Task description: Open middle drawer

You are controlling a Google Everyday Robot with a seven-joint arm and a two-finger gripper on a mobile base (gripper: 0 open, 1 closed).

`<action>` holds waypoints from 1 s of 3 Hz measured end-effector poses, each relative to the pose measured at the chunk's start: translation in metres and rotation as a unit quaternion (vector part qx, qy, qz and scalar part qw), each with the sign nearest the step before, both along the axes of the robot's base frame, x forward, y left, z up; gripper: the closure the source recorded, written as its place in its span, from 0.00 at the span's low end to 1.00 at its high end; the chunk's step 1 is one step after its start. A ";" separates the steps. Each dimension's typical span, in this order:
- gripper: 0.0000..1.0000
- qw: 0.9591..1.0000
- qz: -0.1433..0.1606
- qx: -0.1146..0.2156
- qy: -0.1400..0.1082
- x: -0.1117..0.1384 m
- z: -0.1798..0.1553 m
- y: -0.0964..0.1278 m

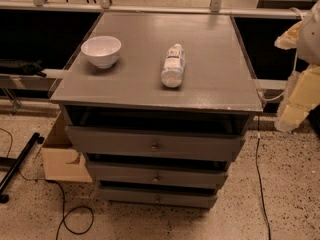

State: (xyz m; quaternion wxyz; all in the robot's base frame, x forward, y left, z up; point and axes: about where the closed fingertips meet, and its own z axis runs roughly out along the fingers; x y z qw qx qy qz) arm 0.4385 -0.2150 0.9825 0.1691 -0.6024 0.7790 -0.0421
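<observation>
A grey cabinet [160,84] has three drawer fronts stacked one under the other. The middle drawer [125,174] is the medium-width front, with a small round metal knob [156,178] at its centre. A dark gap shows above it. The widest drawer [110,141] is above it and the narrowest drawer [130,196] is below. My gripper [292,111] hangs at the right edge of the view, beside the cabinet's right side at about the height of its top. It is well apart from the middle drawer's knob and holds nothing that I can see.
A white bowl [101,50] and a clear plastic bottle [173,65] lying on its side are on the cabinet top. A cardboard box [62,161] stands on the floor at the cabinet's left. Cables [260,184] and a black stand leg [20,159] lie on the speckled floor.
</observation>
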 end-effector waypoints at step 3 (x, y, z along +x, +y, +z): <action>0.00 0.998 -0.058 0.018 0.011 -0.002 -0.012 -0.046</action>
